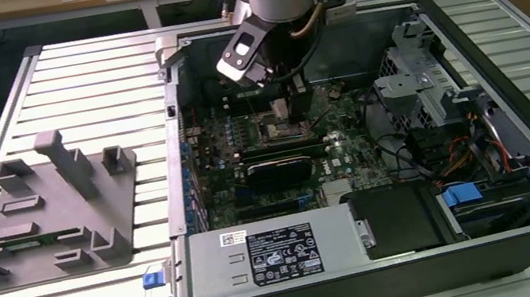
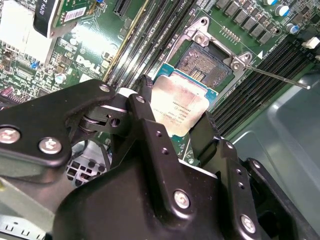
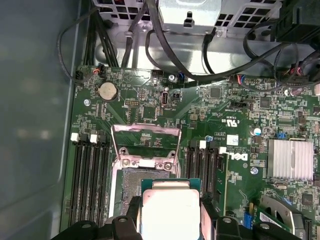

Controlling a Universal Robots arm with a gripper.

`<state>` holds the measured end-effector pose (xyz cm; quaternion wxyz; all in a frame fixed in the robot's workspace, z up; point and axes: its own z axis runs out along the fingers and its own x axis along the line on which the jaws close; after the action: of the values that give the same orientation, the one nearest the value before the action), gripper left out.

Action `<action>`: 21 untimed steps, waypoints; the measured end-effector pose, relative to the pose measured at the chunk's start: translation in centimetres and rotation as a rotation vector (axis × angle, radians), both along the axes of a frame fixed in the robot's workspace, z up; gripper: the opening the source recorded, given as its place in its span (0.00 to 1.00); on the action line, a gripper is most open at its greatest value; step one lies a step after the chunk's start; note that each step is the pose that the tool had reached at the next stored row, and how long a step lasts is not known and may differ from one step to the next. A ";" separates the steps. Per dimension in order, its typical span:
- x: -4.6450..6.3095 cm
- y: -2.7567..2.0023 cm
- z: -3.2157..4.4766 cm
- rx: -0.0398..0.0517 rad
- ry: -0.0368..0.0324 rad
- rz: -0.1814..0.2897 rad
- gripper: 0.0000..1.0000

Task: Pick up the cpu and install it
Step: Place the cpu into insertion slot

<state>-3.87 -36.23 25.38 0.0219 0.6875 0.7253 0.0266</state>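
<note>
The black two-fingered gripper (image 2: pixel 174 114) is clamped on the cpu (image 2: pixel 182 102), a flat square chip with a shiny silver metal top and a thin green rim. Its dark fingers (image 2: pixel 202 134) press on two opposite edges, and the silver top faces the camera in both wrist views. The chip hangs just above the near edge of the square metal-framed socket (image 2: pixel 202 62), partly overlapping it but not seated. The socket's silver hinged load plate (image 3: pixel 145 142) stands swung open on the far side, and its thin steel lever (image 2: pixel 280 77) is thrown clear across the memory slots. To my eye the step in hand is bringing the chip over the socket and setting it in. Doing that well calls for keeping it level, squaring its edges to the frame and matching its notches, then letting it settle with no downward force, since the contact field looks delicate. Around this lie the green motherboard (image 3: pixel 150 100), the open black computer case (image 1: pixel 502 20) and the slatted metal table (image 1: pixel 91 73).
</note>
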 end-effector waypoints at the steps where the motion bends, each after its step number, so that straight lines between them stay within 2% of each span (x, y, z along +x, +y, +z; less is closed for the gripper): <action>1: 0.0 0.00 -0.02 0.0000 0.0001 0.000 0.55; 9: 0.0 0.00 -0.17 0.0000 0.0001 -0.001 0.55; 11: 0.0 0.00 -0.45 0.0000 0.0001 -0.003 0.55; 21: 0.0 0.02 -0.78 0.0000 0.0004 -0.005 0.55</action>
<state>-3.88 -36.22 24.60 0.0218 0.6893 0.7237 0.0265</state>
